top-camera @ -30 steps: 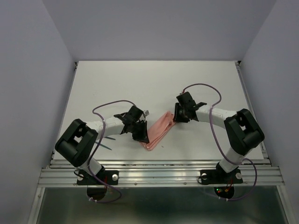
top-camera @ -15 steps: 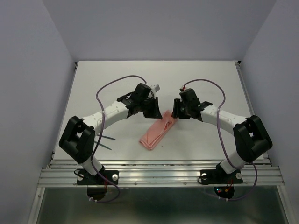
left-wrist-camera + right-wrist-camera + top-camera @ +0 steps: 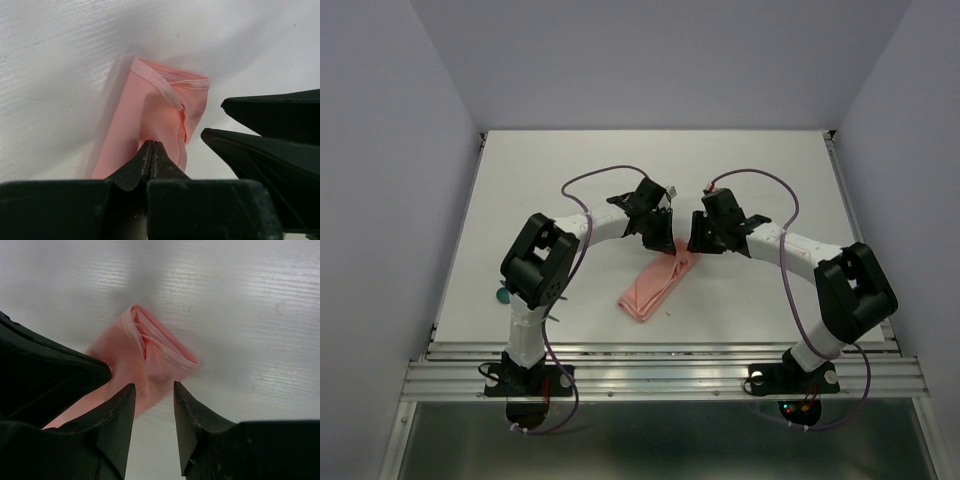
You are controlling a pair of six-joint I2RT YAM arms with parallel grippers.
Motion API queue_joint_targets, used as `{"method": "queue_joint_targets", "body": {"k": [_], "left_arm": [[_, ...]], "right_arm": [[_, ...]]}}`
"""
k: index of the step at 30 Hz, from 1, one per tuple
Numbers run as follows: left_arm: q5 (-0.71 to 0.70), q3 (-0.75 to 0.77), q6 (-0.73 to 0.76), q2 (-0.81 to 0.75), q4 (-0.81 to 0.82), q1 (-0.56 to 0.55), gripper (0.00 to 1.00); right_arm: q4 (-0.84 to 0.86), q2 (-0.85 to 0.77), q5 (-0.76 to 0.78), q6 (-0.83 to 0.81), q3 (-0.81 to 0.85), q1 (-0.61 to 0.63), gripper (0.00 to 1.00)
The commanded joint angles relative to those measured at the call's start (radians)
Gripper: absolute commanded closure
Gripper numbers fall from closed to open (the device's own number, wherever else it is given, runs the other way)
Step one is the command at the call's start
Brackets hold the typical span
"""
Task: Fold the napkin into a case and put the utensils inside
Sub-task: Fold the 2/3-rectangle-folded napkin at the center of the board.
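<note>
- Diagonally, the case (image 3: 655,285) lies with its long axis running near-left to far-right, its layered end pointing far-right.
- Jaws: left gripper (image 3: 152,147) clenched, right gripper (image 3: 154,390) parted.

Plain salmon-pink napkin (image 3: 652,287), white table (image 3: 570,170)

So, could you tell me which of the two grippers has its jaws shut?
The left gripper: its jaws meet at the napkin, while the right gripper holds its jaws clearly apart.
</note>
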Motion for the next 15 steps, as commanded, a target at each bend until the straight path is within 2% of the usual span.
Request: {"method": "queue_joint_targets", "body": {"k": [1,7,15], "left_arm": [[0.02,0.07,0.028,-0.012,0.002,-0.003,1.0],[0.068,0.044,0.028,0.003,0.022,-0.003,1.0],[0.082,0.015,0.035,-0.007,0.017,-0.003,1.0]], "right_arm": [[0.005,0.028,-0.009,0.007,0.049,0.014,0.58],[0.01,0.065,0.022,0.015,0.049,0.023,0.6],[0.022,0.063,0.068,0.024,0.042,0.023,0.72]]}}
